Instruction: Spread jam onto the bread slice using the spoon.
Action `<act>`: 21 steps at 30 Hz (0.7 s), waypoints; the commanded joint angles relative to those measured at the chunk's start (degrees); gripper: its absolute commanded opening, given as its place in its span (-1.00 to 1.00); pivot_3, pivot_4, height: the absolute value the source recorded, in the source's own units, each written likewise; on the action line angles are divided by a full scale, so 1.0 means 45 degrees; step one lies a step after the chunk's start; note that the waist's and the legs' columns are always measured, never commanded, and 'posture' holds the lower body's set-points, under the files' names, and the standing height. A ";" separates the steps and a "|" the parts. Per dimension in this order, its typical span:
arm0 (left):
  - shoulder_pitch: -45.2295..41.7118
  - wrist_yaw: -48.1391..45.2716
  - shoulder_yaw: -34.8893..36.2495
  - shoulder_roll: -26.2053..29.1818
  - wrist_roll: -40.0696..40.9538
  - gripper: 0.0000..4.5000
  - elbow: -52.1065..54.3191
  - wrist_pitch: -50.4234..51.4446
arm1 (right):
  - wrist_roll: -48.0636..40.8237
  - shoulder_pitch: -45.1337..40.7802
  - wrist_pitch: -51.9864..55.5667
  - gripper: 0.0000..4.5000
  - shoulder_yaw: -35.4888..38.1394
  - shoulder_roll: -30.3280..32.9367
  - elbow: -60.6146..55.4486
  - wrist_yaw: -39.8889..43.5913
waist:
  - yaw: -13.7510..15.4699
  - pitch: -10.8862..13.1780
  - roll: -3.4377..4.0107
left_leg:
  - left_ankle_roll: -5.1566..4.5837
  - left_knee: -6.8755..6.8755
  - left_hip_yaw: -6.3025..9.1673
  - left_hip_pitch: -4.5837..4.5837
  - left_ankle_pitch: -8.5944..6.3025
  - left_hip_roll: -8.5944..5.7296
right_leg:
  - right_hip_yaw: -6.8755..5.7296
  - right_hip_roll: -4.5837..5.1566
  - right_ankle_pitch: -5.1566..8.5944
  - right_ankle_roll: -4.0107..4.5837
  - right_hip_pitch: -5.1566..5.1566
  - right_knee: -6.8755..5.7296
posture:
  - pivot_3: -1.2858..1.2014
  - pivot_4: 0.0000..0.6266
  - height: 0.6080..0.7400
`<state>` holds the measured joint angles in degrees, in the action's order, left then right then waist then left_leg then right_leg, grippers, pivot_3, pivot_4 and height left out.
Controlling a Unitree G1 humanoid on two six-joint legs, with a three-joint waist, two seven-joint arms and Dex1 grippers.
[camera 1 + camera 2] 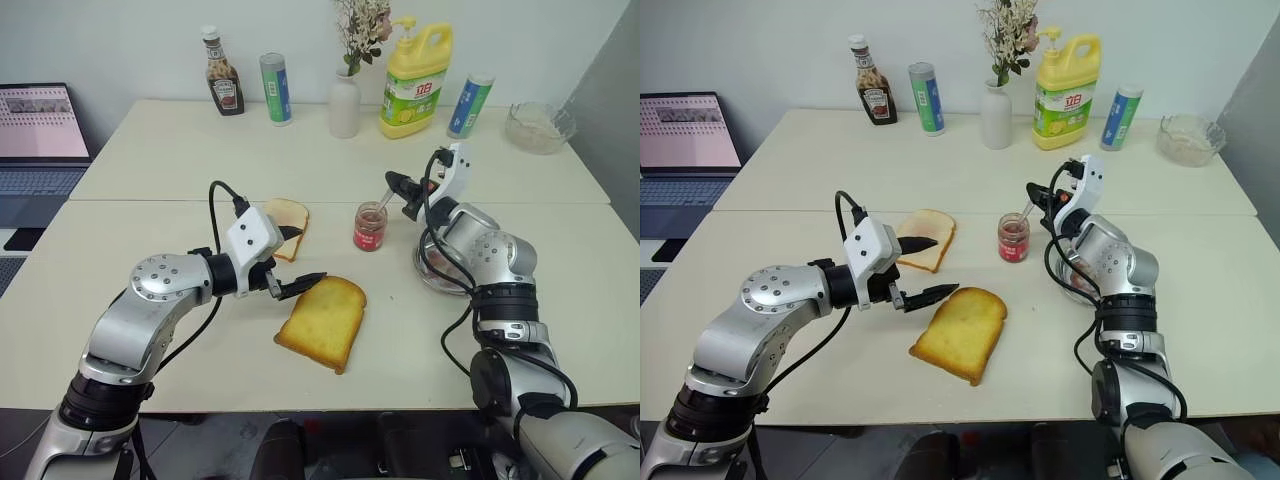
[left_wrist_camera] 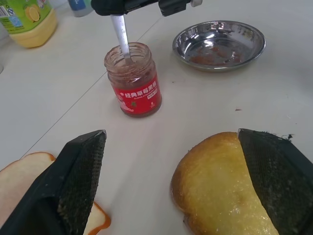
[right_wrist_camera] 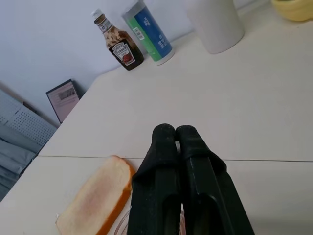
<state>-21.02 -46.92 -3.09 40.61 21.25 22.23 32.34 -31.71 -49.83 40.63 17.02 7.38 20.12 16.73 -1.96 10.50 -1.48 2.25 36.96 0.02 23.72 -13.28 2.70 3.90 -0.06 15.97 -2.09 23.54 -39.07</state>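
The golden-yellow bread slice (image 1: 322, 322) lies flat near the table's front, rounded top toward the jar. The small glass jar of red jam (image 1: 370, 226) stands just behind it, lid off. My right gripper (image 1: 395, 182) hovers above and right of the jar, shut on the handle of the silver spoon (image 2: 121, 39). The spoon slants down with its bowl inside the jar. My left gripper (image 1: 310, 254) is open and holds nothing. It hovers left of the bread slice's rounded top, with one finger near that top and the other over the pale slice.
A thinner pale slice (image 1: 288, 216) lies left of the jar. A round metal dish (image 2: 220, 41) with reddish smears sits under my right arm. Along the back edge stand a ketchup bottle (image 1: 224, 75), two tubes, a white vase (image 1: 345, 100), a yellow detergent bottle (image 1: 415, 80) and a glass bowl (image 1: 540, 125). A laptop (image 1: 40, 135) sits at far left.
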 commanded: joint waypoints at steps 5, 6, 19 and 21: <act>-0.0143 -0.0055 0.0022 -0.0006 -0.0111 1.00 0.0146 -0.0293 | -0.0827 -0.0604 0.0206 -0.98 0.0650 -0.0134 -0.0228 -0.0470 | -0.0002 0.0000 0.0000 | 0.0000 -0.0001 0.0000 0.0003 0.0000 0.0000 | 0.0001 0.0000 0.0000 0.0000 0.0000 0.0002 | 0.03 -0.52 1.00; -0.0139 -0.0060 0.0008 -0.0011 -0.0125 1.00 0.0124 -0.0315 | -0.0890 -0.0645 0.0262 -0.98 0.0729 -0.0147 -0.0211 -0.0530 | -0.0003 0.0000 0.0000 | 0.0000 0.0000 0.0000 0.0003 0.0000 0.0000 | 0.0000 0.0000 0.0000 0.0000 0.0000 0.0002 | 0.03 -0.52 1.00; -0.0105 -0.0085 -0.0050 -0.0031 -0.0229 1.00 0.0111 -0.0393 | -0.1618 -0.0777 0.0792 -0.98 0.1220 -0.0115 -0.0146 -0.1106 | -0.0009 0.0000 0.0000 | -0.0001 -0.0002 -0.0002 0.0004 0.0000 0.0000 | 0.0001 0.0000 0.0000 0.0000 0.0003 0.0001 | 0.03 -0.52 1.00; -0.0151 -0.0081 -0.0061 -0.0053 -0.0245 1.00 0.0113 -0.0373 | -0.1676 -0.0786 0.0878 -0.98 0.1252 -0.0051 -0.0170 -0.1135 | -0.0009 0.0000 0.0000 | -0.0001 -0.0002 -0.0001 0.0004 0.0000 0.0000 | 0.0001 -0.0001 0.0000 0.0000 0.0003 0.0002 | 0.03 -0.52 1.00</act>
<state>-20.99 -47.03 -3.66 40.57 20.21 21.97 31.94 -37.33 -51.19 44.39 21.56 6.62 20.61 11.69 -1.99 10.50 -1.48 2.24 36.95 0.01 23.74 -13.28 2.71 3.91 -0.07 15.97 -2.09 23.56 -39.06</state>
